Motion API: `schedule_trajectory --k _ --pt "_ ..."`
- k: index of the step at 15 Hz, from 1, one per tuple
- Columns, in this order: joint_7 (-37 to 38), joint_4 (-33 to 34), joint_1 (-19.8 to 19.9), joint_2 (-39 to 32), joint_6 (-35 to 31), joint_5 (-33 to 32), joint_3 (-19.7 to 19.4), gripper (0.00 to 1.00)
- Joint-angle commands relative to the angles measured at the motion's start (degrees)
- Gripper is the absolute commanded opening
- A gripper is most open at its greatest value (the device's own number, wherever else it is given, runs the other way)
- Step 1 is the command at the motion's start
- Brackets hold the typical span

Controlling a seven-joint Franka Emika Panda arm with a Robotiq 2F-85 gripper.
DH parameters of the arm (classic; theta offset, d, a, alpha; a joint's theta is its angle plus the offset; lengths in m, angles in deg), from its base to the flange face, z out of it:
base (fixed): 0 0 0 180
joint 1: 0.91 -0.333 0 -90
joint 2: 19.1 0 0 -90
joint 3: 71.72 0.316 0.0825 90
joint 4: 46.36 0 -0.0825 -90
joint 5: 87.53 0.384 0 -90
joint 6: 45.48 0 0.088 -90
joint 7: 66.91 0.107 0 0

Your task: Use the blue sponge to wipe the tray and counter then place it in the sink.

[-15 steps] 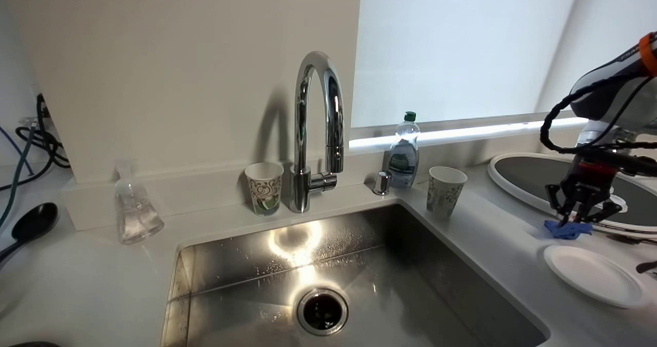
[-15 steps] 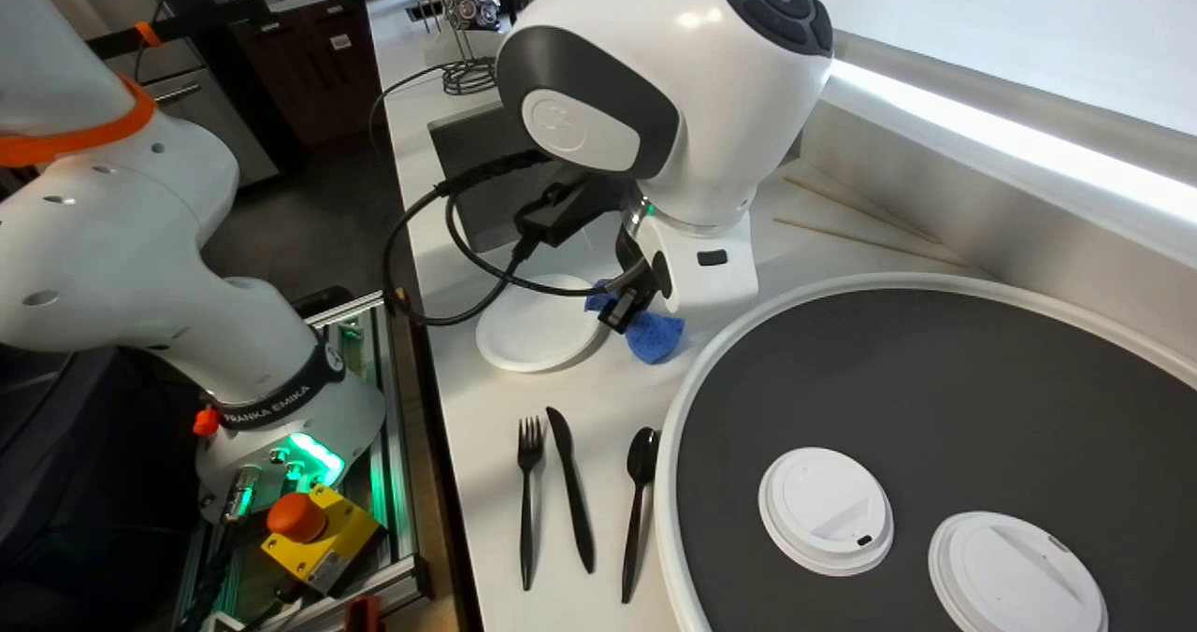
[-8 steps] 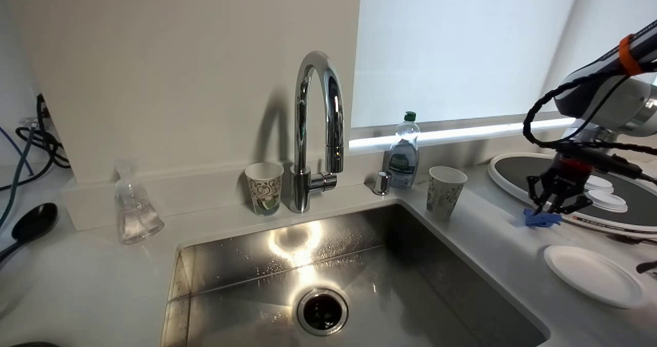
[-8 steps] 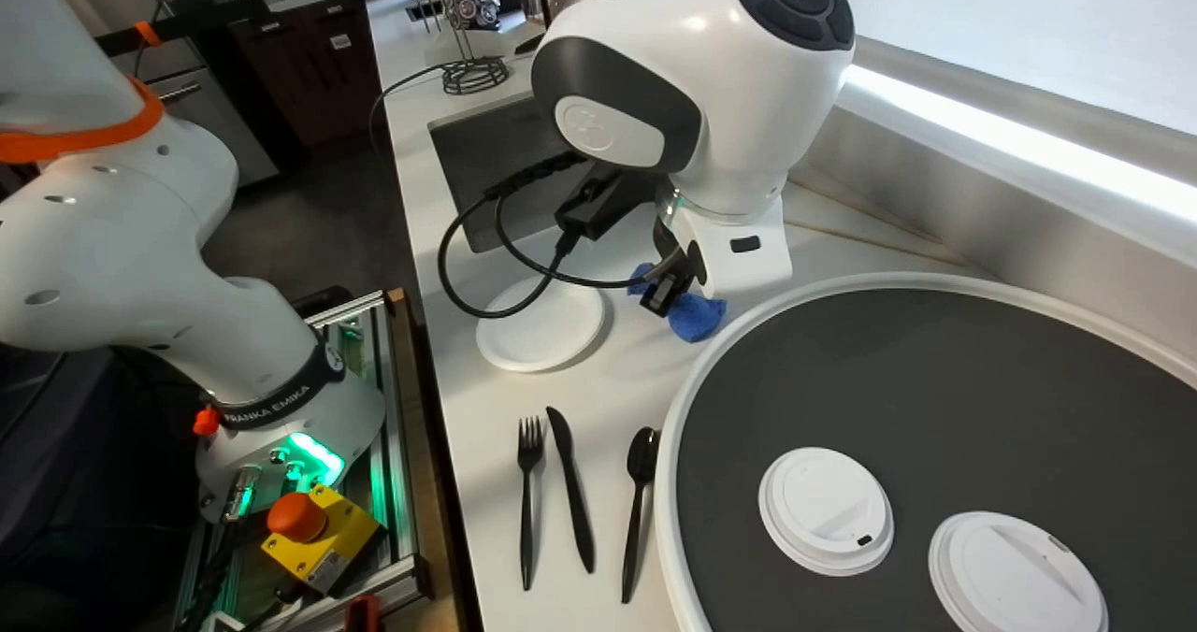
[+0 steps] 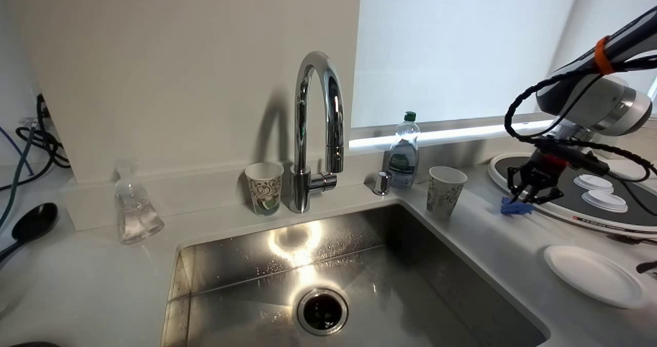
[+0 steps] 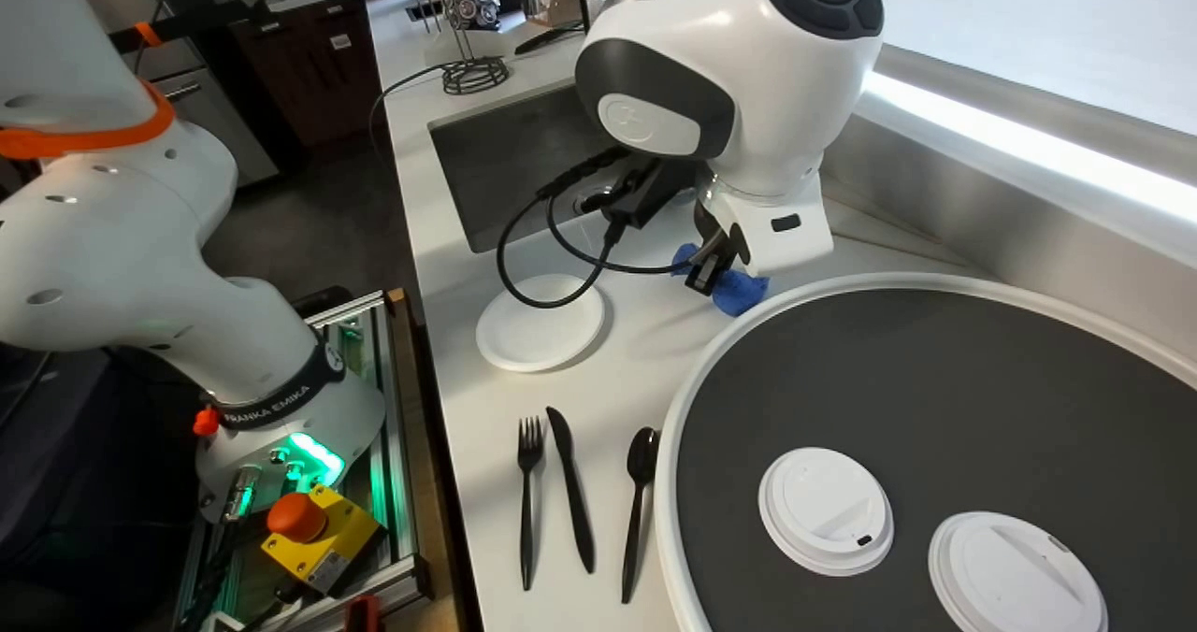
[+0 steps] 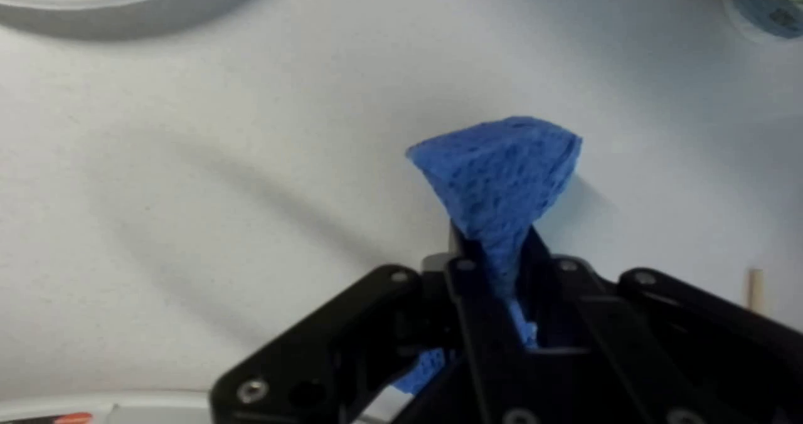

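Your jaws pinch the blue sponge (image 7: 502, 173) by its middle, presumably so its flared, free ends can wipe, low at the white table (image 6: 617, 389) just beside the round grey tray (image 6: 935, 380).

In both exterior views, a bright strip (image 5: 462, 134) gives glare between two and three o'clock. In an exterior view, the sink (image 5: 400, 295) reflects warm light near six. The wrist view is slightly blurred, with a soft shadow at nine.
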Motion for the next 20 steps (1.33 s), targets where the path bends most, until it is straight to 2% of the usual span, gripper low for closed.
schedule_trajectory --k 1,8,15,17,20 --pt "-1.5 2.8 -0.2 -3.7 -3.3 4.4 0.8 0.04" --pt "-0.9 7.6 0.0 -8.1 -9.1 12.7 1.7 0.04" --pt "-0.6 11.5 -0.2 -11.8 -15.0 18.2 2.5 0.04" --pt "-0.1 12.1 -0.3 -12.2 -15.8 18.3 2.4 0.04" --pt "1.6 10.9 -0.9 -11.2 -12.0 13.4 1.3 0.04"
